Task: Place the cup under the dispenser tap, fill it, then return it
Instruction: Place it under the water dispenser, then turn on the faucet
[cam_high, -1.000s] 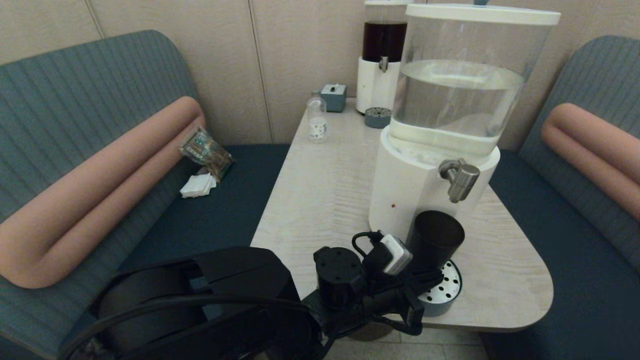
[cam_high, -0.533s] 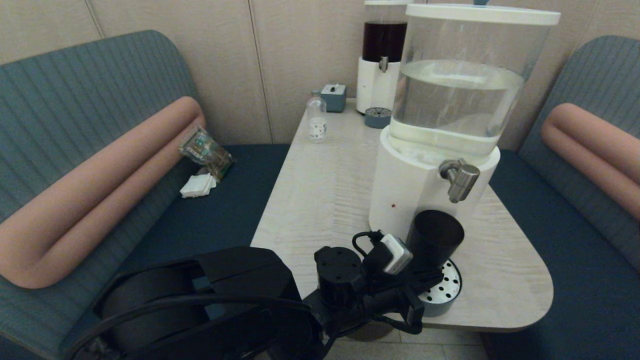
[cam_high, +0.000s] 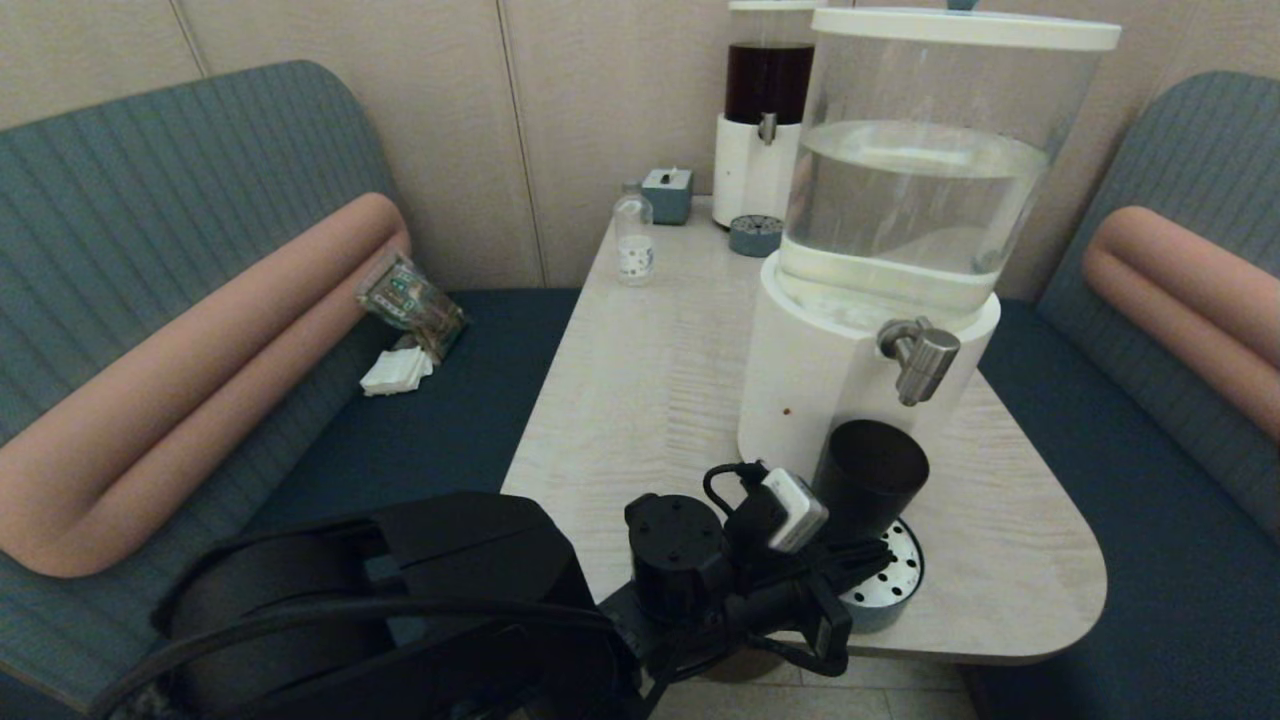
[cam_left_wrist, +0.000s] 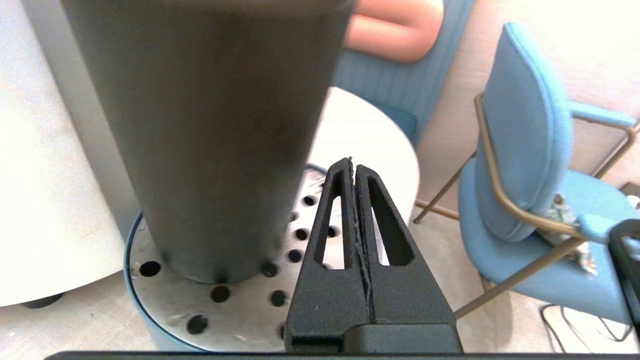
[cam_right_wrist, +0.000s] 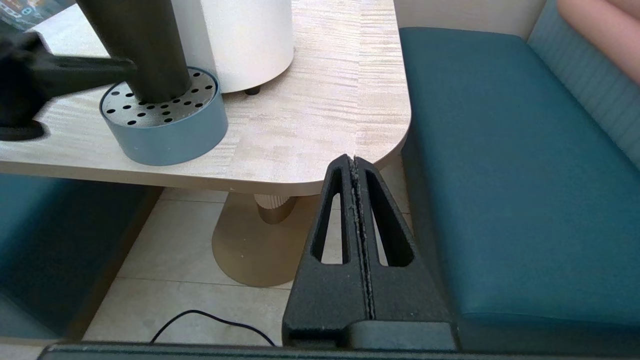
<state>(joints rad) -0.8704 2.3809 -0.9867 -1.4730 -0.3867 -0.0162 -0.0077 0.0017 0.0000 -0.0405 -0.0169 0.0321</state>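
The cup (cam_high: 867, 478) stands upright on the perforated drip tray (cam_high: 893, 580), below the dispenser tap (cam_high: 920, 358). The left tool (cam_left_wrist: 354, 167) sits just beside the cup's lower wall, clenched with its fingers pressed together and grasping nothing. The right tool (cam_right_wrist: 353, 162), likewise clenched and empty, hangs below the counter (cam_right_wrist: 320, 100) edge.

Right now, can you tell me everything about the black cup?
The cup is plain, dark, nearly black, and looks like matte plastic. It has no handle and is wider at its open rim than at its base. It stands upright on the round drip tray, a blue-grey ring with a holed metal top, below the dispenser tap. Whether there is water inside cannot be seen. The left gripper, fingers pressed together, sits beside it, not around it.
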